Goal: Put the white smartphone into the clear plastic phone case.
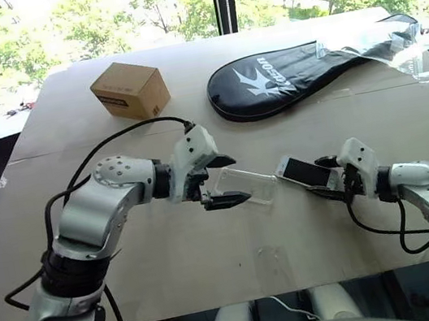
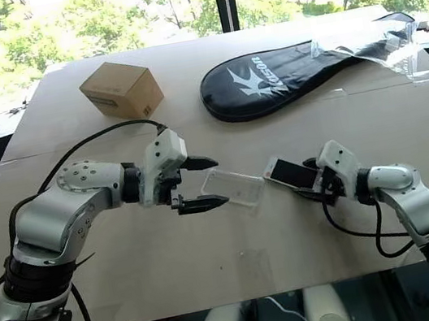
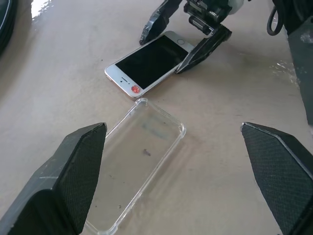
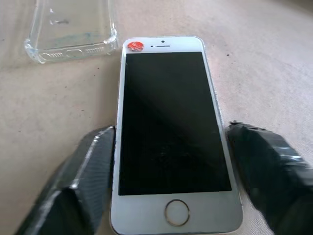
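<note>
The white smartphone (image 1: 303, 170) lay screen-up on the table (image 1: 213, 251) between the fingers of the right gripper (image 1: 326, 177), one finger touching its side edge and the other just off it, so a firm grip could not be told. At its nine o'clock, almost touching its top end, lay the clear plastic phone case (image 1: 243, 186), open side up. The left gripper (image 1: 220, 181) hovered over the case's far end, fingers spread wide and empty.

Table (image 1: 174, 266) carries smartphone (image 1: 303, 170), clear case (image 1: 243, 186), box (image 1: 129, 90), racket cover (image 1: 299, 72).
</note>
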